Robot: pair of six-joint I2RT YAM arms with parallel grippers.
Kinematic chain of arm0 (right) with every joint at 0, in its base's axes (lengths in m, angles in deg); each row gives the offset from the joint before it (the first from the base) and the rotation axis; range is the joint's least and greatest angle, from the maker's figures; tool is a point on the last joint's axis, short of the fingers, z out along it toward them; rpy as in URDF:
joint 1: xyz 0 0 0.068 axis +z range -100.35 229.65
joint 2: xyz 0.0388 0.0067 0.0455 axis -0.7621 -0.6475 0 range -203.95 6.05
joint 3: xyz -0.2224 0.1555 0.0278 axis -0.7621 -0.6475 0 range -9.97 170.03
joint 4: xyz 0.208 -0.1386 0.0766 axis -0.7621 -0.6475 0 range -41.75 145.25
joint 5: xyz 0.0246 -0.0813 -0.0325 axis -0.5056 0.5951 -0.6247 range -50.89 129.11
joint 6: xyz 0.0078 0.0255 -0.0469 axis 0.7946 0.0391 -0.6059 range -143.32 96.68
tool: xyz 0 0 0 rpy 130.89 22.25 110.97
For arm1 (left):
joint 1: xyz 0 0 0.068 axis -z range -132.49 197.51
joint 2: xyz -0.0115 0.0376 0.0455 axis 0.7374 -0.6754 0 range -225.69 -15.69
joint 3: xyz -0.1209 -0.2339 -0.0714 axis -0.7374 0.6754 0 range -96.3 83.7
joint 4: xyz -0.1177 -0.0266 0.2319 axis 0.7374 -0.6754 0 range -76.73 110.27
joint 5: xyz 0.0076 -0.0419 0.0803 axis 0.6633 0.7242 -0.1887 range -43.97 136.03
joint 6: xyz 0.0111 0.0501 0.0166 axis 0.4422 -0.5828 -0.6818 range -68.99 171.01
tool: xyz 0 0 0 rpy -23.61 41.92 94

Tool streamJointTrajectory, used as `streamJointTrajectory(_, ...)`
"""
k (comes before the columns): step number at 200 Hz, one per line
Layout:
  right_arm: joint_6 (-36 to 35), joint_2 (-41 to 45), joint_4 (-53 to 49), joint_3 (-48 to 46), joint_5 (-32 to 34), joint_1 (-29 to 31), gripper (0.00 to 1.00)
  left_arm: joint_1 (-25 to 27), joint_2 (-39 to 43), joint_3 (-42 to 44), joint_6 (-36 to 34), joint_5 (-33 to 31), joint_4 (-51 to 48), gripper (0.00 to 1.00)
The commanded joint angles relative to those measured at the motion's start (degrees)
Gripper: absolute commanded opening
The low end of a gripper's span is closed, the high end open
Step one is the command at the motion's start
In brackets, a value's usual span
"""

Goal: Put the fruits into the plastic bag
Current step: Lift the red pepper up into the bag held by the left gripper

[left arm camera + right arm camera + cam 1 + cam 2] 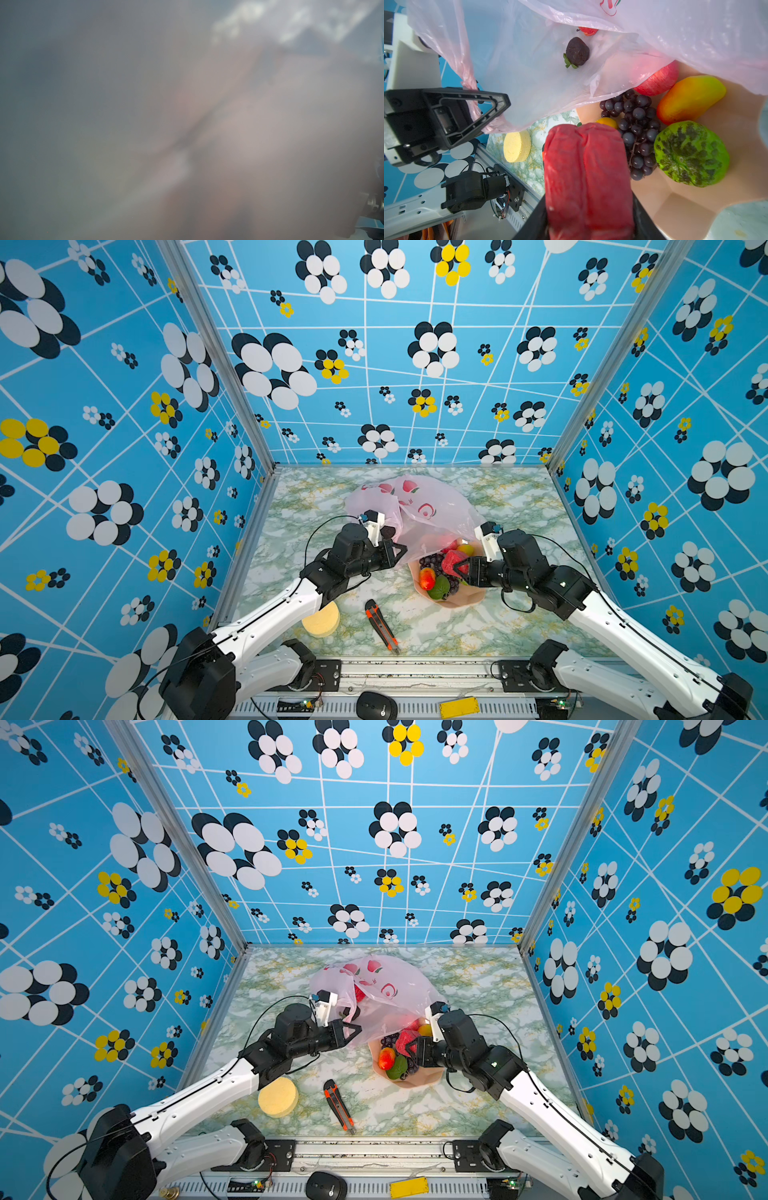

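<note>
Over bowl (457, 602), right pincer (459, 568) clasping red fruit (449, 559)

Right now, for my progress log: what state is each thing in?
bag: mouth open, edge pinched by shut left gripper.
red fruit: held in right gripper.
dark berry: inside bag.
grapes, mango, green fruit: in bowl.
sponge: flat on table.
knife: lying on table.

The plastic bag (432, 497) drapes over the bowl's (465, 599) far edge, its mouth gaping beside it. A sponge (321, 620) and utility knife (381, 626) lie on the near bench (478, 626).
</note>
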Motion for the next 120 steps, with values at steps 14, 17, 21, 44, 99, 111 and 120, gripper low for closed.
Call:
streamJointTrajectory(14,1.9,-3.6,5.3,2.7,-2.8,-0.2,0.42,0.5,1.1,0.7,0.1,0.2,0.4,0.0)
streamJointTrajectory(17,1.9,-3.9,5.6,2.8,-2.9,-0.2,0.42,0.4,1.0,0.8,0.1,0.2,0.4,0.0)
streamJointTrajectory(21,2.0,-4.5,6.0,3.0,-3.1,-0.3,0.42,0.5,1.1,0.7,0.1,0.2,0.4,0.0)
streamJointTrajectory(44,2.1,-7.3,7.6,4.1,-4.3,-0.2,0.41,0.5,0.8,0.6,0.1,0.3,0.5,0.0)
streamJointTrajectory(99,2.1,-14.1,12.0,5.8,-5.9,-0.2,0.41,0.5,0.5,0.5,0.0,0.4,0.5,0.0)
streamJointTrajectory(111,2.4,-16.0,13.5,6.3,-6.2,-0.2,0.4,0.5,0.4,0.5,0.0,0.4,0.7,0.0)
streamJointTrajectory(120,2.6,-17.5,14.7,7.0,-6.6,-0.2,0.4,0.5,0.3,0.5,0.0,0.5,0.8,0.0)
